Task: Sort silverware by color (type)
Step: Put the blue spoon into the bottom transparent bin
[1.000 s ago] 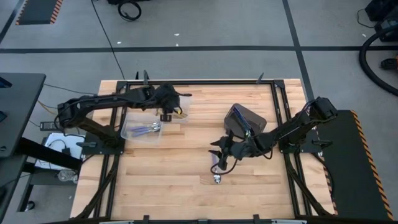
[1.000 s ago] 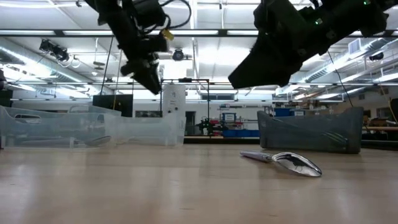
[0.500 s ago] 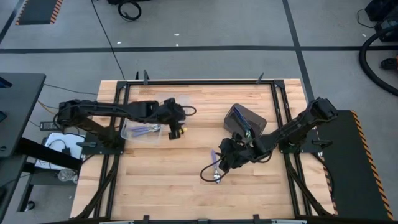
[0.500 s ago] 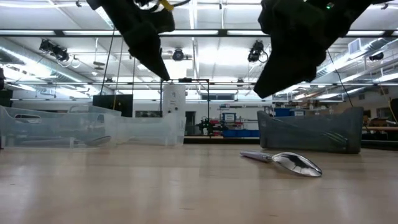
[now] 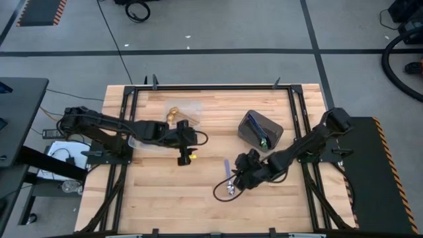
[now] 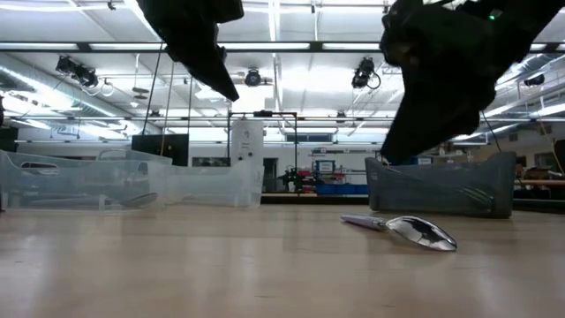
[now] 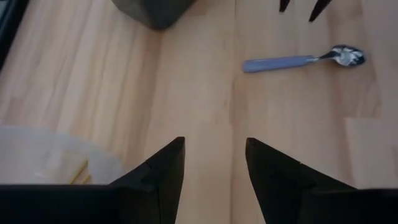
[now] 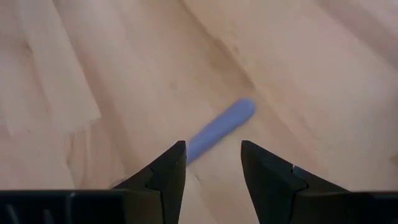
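Wooden bench (image 5: 172,198) carries 1 loose spoon (image 5: 228,177), blue-grey handle w/ shiny bowl, lying flat toward the front edge, right of centre. Right gripper (image 5: 236,177) hangs just above it, fingers apart w/ the handle showing between them, empty. Left gripper (image 5: 184,158) sits near bench centre, fingers spread, empty. Dark grey bin (image 5: 260,129) stands behind the spoon; clear containers (image 5: 182,109) toward the back-left.

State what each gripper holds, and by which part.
Nothing is held. The right gripper is open above the blue-handled silver spoon lying on the table; the left gripper is open and empty.
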`<action>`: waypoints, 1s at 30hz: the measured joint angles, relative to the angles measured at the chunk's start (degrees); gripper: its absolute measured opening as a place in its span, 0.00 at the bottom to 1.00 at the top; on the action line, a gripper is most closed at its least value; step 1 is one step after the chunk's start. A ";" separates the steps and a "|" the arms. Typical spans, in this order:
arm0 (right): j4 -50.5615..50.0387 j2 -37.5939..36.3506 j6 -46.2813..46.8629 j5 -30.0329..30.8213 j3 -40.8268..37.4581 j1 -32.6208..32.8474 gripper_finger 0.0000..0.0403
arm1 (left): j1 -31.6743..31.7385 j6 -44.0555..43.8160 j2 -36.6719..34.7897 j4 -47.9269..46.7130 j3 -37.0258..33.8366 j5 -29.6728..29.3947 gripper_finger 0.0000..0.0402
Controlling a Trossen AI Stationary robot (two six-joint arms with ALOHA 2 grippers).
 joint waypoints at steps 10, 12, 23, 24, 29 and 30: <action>-10.68 11.45 2.68 -1.02 12.38 0.62 0.41 | -2.97 -7.51 0.11 -0.27 -0.04 -0.25 0.44; -14.91 14.20 3.85 -0.72 15.93 0.62 0.41 | -3.62 -8.27 0.11 -0.29 -0.04 -0.25 0.44; -22.07 22.53 9.36 -2.67 23.57 0.79 0.41 | -10.93 -9.30 0.11 -1.59 -1.64 -0.21 0.44; -22.28 22.53 9.34 -2.61 23.57 0.81 0.41 | -11.75 -9.13 0.13 -0.84 -2.44 -0.14 0.44; -22.50 22.51 9.08 -2.39 23.60 1.34 0.45 | -14.99 -11.93 0.13 1.81 -4.69 -1.57 0.44; -22.36 22.51 9.06 -2.42 23.60 1.45 0.47 | -15.53 -12.43 0.13 1.73 -4.74 -2.08 0.44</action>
